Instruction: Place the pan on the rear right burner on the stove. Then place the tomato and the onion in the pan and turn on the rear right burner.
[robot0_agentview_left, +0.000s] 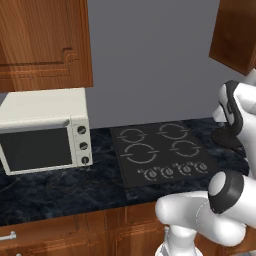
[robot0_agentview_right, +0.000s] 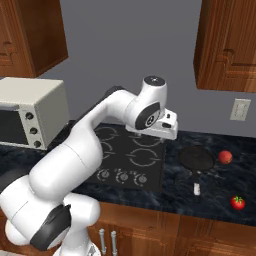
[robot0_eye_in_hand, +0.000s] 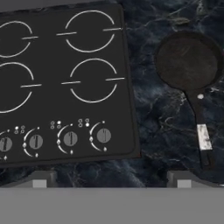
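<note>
The black pan (robot0_agentview_right: 196, 157) lies on the dark counter right of the stove (robot0_agentview_right: 150, 175), its handle (robot0_eye_in_hand: 202, 131) pointing to the front edge. In the hand view the pan (robot0_eye_in_hand: 188, 61) is at upper right and the rear right burner (robot0_eye_in_hand: 89, 30) is a bare pale ring left of it. The same burner (robot0_agentview_left: 172, 131) shows at the cooktop's far right. A reddish onion (robot0_agentview_right: 225, 157) rests right of the pan, and the tomato (robot0_agentview_right: 238, 202) sits nearer the counter's front. My gripper (robot0_eye_in_hand: 111, 179) hovers open above the stove's right front corner, holding nothing.
Several round knobs (robot0_eye_in_hand: 70, 138) line the stove's front strip. A white toaster oven (robot0_agentview_left: 45, 135) stands on the counter to the left. Wooden cabinets (robot0_agentview_right: 227, 45) hang above on both sides. A wall outlet (robot0_agentview_right: 240, 109) is behind the pan.
</note>
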